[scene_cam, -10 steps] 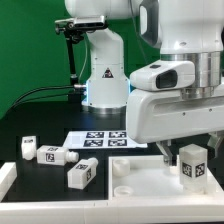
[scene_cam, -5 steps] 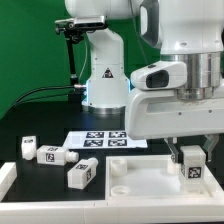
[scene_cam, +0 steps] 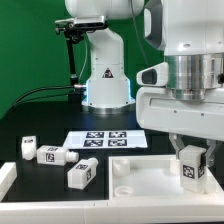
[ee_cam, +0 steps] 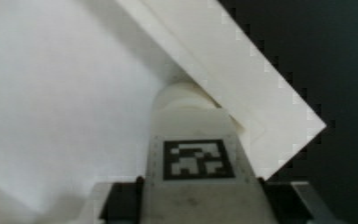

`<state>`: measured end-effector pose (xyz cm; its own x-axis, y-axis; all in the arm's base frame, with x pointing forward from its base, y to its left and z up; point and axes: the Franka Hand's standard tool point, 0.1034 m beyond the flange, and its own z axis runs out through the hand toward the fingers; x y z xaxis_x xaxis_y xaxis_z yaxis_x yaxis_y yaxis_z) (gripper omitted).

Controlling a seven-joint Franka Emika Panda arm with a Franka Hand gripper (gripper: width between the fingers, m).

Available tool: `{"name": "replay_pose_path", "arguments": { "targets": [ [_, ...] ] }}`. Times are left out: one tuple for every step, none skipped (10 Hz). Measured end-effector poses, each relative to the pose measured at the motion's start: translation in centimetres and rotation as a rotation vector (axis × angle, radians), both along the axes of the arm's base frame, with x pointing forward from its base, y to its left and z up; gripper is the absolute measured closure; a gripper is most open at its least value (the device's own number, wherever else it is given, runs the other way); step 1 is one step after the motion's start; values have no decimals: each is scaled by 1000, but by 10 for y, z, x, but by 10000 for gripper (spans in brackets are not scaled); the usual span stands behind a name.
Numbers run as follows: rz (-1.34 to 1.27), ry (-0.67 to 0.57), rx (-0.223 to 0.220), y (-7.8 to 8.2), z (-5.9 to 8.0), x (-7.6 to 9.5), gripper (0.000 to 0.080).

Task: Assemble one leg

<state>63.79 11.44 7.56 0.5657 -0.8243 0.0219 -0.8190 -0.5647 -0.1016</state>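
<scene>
My gripper (scene_cam: 192, 158) is shut on a white leg (scene_cam: 191, 165) with a black-and-white tag, holding it upright over the right part of the big flat white panel (scene_cam: 140, 178). In the wrist view the leg (ee_cam: 197, 140) runs between my two fingers (ee_cam: 130, 200), its rounded end close to the panel's corner (ee_cam: 282, 120). Three more legs lie at the exterior view's left: one (scene_cam: 26, 147), one (scene_cam: 55, 154) and one (scene_cam: 82, 173).
The marker board (scene_cam: 108, 139) lies behind the panel. The robot base (scene_cam: 105, 75) stands at the back with a cable beside it. A white rim (scene_cam: 6, 178) borders the table at the exterior view's left. The table top is black.
My gripper has closed on the leg and has turned well round, almost on the spot. The other legs have not moved.
</scene>
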Motion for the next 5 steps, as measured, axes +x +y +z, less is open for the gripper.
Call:
{"name": "replay_pose_path", "arguments": {
  "targets": [
    [-160,9,38,1,0,-1,512],
    [-246,16,56,3,-1,-2,512],
    [-252,18,58,3,-1,-2,512],
    [-249,18,58,3,-1,-2,436],
    [-193,18,48,3,-1,-2,436]
  ]
}}
